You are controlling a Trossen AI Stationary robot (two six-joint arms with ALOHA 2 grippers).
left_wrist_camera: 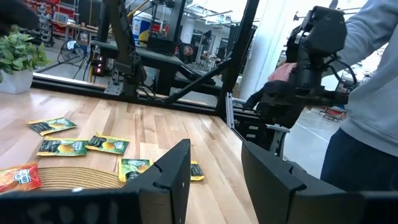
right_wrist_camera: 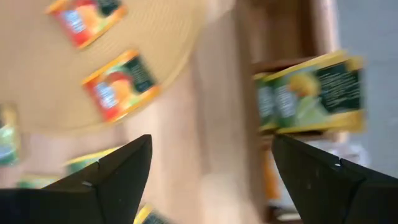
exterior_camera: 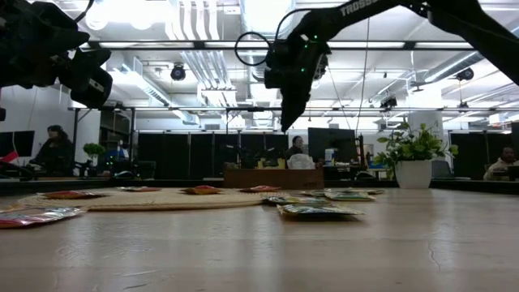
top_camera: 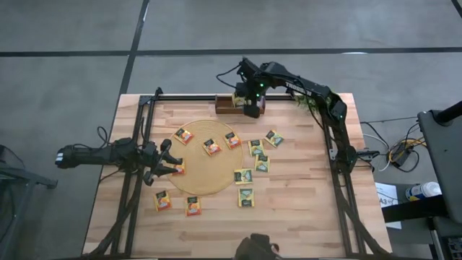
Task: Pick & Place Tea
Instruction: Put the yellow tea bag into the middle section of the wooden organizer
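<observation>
Right gripper (top_camera: 250,110), fingers spread and empty, above wooden tray (top_camera: 225,105); nearest loose green sachet (top_camera: 255,147) lies toward the mat (top_camera: 189,184), closer than to left gripper (top_camera: 172,163), which is part-open, hold unclear.

We see tea sachets (top_camera: 211,146) scattered on and around the round mat (top_camera: 206,160) at the table's (top_camera: 303,209) centre, with the wooden tray (top_camera: 225,105) behind it at the far edge.
</observation>
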